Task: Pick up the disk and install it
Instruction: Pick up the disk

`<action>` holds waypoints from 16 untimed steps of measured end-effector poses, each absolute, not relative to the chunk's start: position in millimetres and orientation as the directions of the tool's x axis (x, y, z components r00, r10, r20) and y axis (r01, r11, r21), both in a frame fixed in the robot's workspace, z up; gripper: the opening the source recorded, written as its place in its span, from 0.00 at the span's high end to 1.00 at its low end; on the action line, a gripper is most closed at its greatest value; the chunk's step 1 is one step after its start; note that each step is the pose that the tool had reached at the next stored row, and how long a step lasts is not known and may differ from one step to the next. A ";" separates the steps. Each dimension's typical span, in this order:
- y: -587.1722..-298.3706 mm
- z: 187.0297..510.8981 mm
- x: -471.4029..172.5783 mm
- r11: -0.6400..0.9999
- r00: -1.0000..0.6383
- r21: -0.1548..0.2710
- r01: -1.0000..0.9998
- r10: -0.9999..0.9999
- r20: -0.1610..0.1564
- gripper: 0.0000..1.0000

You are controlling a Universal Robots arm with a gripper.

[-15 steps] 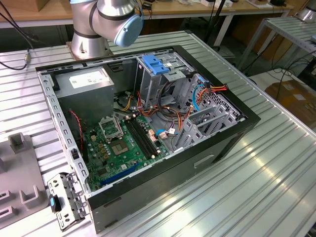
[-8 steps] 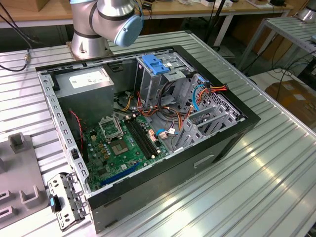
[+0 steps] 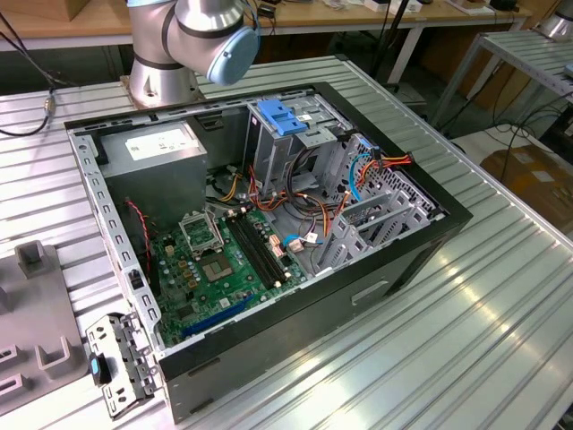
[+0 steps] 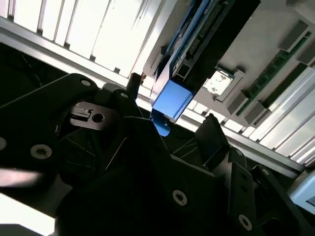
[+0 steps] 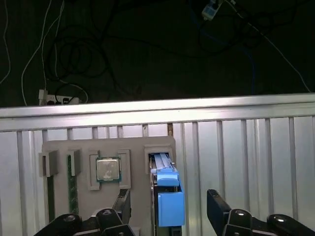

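Over the counter (image 5: pixel 256 157), hand (image 5: pixel 169 196) spread wide, straddling the disk (image 5: pixel 170 211) without touching it. Disk stands on edge in a slot of the grey holder (image 5: pixel 133 147), beside a processor chip (image 5: pixel 108 170).

One disk (image 5: pixel 170 196), one processor chip (image 5: pixel 108 170) and one grey tray (image 5: pixel 133 145); one open computer case (image 3: pixel 385 278) holding one power-supply box (image 3: pixel 166 152).

white sticker (image 3: pixel 159 143) on power-supply box (image 3: pixel 170 190), print too small to read, nothing else legible
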State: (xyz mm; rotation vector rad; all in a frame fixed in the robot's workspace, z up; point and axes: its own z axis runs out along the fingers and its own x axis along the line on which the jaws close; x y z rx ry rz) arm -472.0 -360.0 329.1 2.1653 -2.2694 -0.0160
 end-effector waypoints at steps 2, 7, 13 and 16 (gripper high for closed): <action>-360.0 322.9 -472.0 0.046 -0.046 0.011 -0.999 -0.999 -0.003 0.28; -360.0 307.8 -472.0 0.046 -0.046 0.011 -0.999 -0.999 -0.004 0.28; -360.0 307.0 -472.0 0.046 -0.046 0.011 -0.999 -0.999 -0.003 0.36; -360.0 306.7 -472.0 0.046 -0.046 0.011 -0.999 -0.999 -0.003 0.45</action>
